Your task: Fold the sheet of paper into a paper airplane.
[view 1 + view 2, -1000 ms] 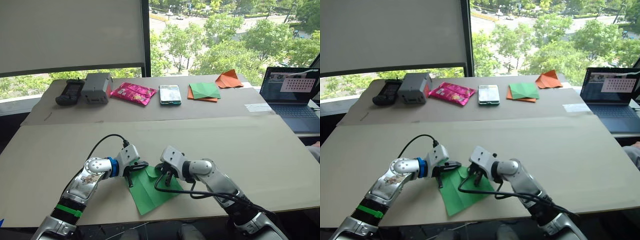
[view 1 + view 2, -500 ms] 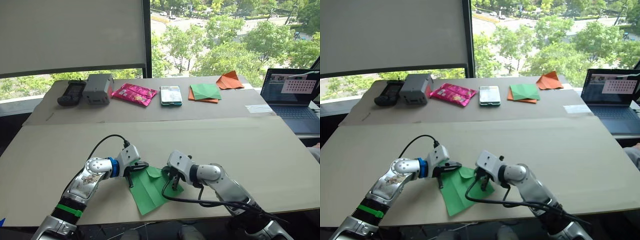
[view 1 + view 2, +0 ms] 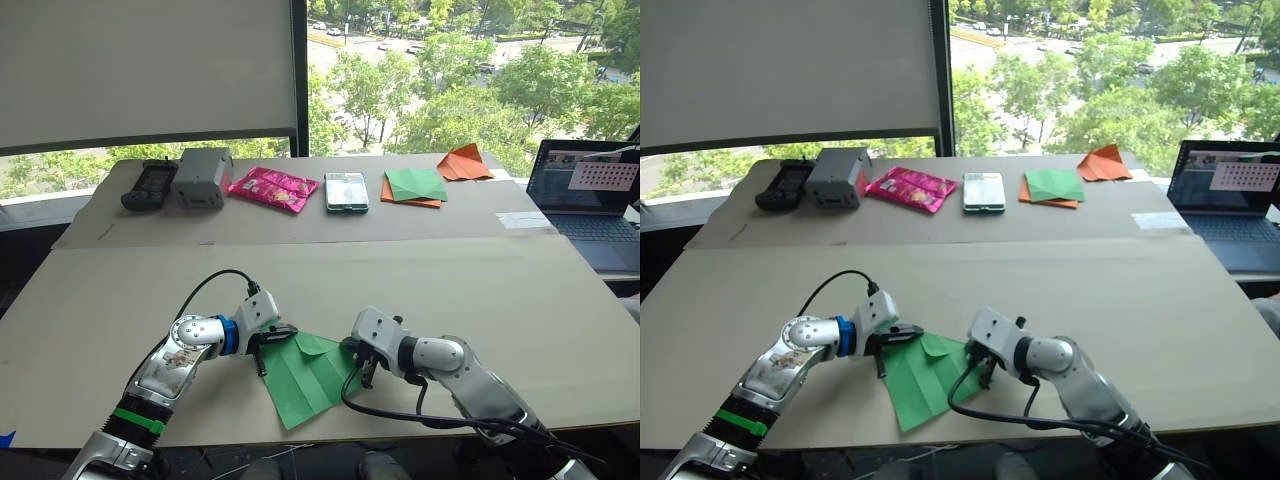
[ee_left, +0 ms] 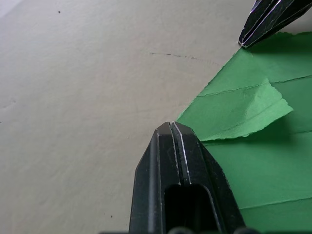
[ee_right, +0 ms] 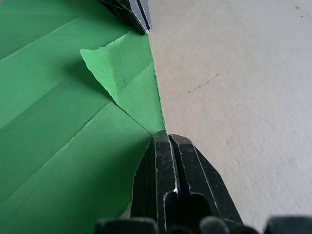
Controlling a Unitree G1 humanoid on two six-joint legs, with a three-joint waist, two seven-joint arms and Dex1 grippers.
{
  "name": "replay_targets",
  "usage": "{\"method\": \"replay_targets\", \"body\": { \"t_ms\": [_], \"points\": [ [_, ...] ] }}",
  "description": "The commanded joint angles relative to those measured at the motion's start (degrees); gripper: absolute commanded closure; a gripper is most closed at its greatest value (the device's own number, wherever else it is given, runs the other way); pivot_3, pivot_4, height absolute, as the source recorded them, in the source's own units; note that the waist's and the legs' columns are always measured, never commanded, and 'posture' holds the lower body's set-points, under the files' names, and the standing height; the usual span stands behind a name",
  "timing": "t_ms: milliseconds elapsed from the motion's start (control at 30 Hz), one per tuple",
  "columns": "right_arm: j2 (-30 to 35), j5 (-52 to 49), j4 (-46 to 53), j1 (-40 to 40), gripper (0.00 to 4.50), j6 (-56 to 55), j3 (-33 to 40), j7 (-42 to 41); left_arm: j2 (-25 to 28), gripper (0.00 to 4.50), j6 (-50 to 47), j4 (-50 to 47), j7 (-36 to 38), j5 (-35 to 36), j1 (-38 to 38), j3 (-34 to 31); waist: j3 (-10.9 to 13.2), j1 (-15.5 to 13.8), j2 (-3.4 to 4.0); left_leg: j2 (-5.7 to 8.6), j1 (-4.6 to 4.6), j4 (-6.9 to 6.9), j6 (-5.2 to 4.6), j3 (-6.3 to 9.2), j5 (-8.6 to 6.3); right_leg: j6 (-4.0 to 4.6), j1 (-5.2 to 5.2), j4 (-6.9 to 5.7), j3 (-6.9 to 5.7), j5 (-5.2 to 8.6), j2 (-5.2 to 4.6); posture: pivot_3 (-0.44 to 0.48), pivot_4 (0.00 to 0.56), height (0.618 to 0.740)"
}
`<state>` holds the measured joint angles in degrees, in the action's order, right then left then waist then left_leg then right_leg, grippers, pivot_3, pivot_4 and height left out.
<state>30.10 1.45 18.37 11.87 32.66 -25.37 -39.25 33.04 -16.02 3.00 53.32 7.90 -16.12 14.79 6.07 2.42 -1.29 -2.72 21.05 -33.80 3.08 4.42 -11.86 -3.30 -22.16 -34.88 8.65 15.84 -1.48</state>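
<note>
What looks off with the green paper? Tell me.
The sheet of paper lies askew on the table, and one small corner flap is folded over loosely, lifting off the sheet with a ragged edge.

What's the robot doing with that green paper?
The robot is folding the green paper into a paper airplane on the table. Its left tool is shut and presses on one edge of the paper, and its right tool is shut at the opposite edge. One small corner flap near the top is folded over. The rest lies mostly flat with creases, so it is not a plane yet.
</note>
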Motion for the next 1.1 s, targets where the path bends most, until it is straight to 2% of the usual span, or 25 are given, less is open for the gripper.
{"method": "replay_targets", "body": {
  "t_ms": [33,200,300,400,533,633,867,967,1033,1100],
  "points": [
    [2.2,1.4,-3.3,-2.9,4.48,4.3,-0.1,0.0,0.8,4.5,-0.9,2.9,0.3,-2.5,1.4,1.5,0.0,0.0,-0.01,0.0,0.0,0.0,0.0,0.0,0.0,0.0,0.0,0.0,0.0,0.0,0.0,0.0,0.15,0.74],
    [-0.8,-3.4,2.4,-1.5,4.48,-0.7,4.2,-0.7,0.8,4.5,-0.6,3.0,0.4,-2.5,1.4,1.6,0.1,0.0,-0.06,0.0,0.03,0.0,0.0,0.0,0.0,0.0,-0.05,0.0,0.0,0.0,0.0,0.0,0.15,0.74],
    [-4.4,-7.2,5.5,0.0,4.48,-1.4,7.5,0.0,0.7,4.5,-0.5,3.1,0.4,-2.6,1.3,1.6,0.4,0.2,0.01,-0.01,0.05,0.01,-0.01,0.0,0.01,0.0,-0.1,-0.02,0.0,0.0,0.02,0.0,0.15,0.74],
    [-7.2,-9.3,7.0,1.3,4.48,-0.3,7.8,0.1,0.6,4.5,-0.4,3.1,0.4,-2.6,1.2,1.7,0.5,0.3,0.11,-0.01,0.05,0.01,-0.04,0.0,0.02,0.0,-0.1,-0.03,0.01,0.0,0.02,0.0,0.15,0.74],
    [-8.4,-7.6,6.2,1.3,4.48,-0.4,3.6,0.3,0.6,4.5,-0.5,2.8,0.5,-2.5,1.3,1.7,0.5,0.3,0.17,-0.01,0.03,0.03,-0.07,0.01,0.04,-0.01,-0.08,-0.04,0.0,0.0,0.03,0.0,0.15,0.74],
    [-10.1,-5.6,2.1,1.5,4.48,-1.0,0.5,1.7,0.5,4.5,-0.4,2.6,0.3,-2.4,1.3,1.5,0.5,0.3,0.13,-0.01,0.04,0.05,-0.08,0.01,0.05,-0.01,-0.09,-0.02,0.01,0.0,0.02,0.0,0.15,0.74],
    [-8.1,-1.5,-5.3,1.6,4.48,-1.5,-3.5,0.7,0.7,4.5,-0.8,0.6,-0.6,-1.3,1.6,-0.7,0.5,0.4,0.21,-0.01,0.01,0.04,-0.07,0.0,0.04,-0.01,-0.08,-0.04,0.01,0.0,0.02,0.0,0.15,0.74],
    [-8.0,-1.1,-6.3,1.7,4.48,-0.1,-4.0,0.7,1.0,4.5,-2.6,-1.9,-1.3,0.8,2.3,-3.6,0.5,0.5,0.21,-0.02,-0.01,0.07,-0.07,0.0,0.04,0.0,-0.09,-0.06,0.01,0.0,0.04,0.0,0.15,0.74],
    [-8.0,-1.0,-6.9,2.0,4.48,0.8,-4.1,0.8,1.3,4.5,-7.1,-6.1,-1.9,5.7,3.4,-8.5,0.5,0.9,0.18,-0.02,0.01,0.08,-0.08,0.0,0.05,0.0,-0.1,-0.06,0.01,0.0,0.03,0.0,0.15,0.74],
    [-7.8,-0.8,-7.2,2.1,4.5,0.5,-4.3,0.7,1.8,3.96,-13.9,-10.9,-2.4,12.7,5.3,-15.2,0.6,1.3,0.14,-0.03,0.02,0.09,-0.17,0.0,0.1,-0.01,-0.1,-0.07,0.01,0.0,0.03,0.0,0.15,0.74]
  ]
}}
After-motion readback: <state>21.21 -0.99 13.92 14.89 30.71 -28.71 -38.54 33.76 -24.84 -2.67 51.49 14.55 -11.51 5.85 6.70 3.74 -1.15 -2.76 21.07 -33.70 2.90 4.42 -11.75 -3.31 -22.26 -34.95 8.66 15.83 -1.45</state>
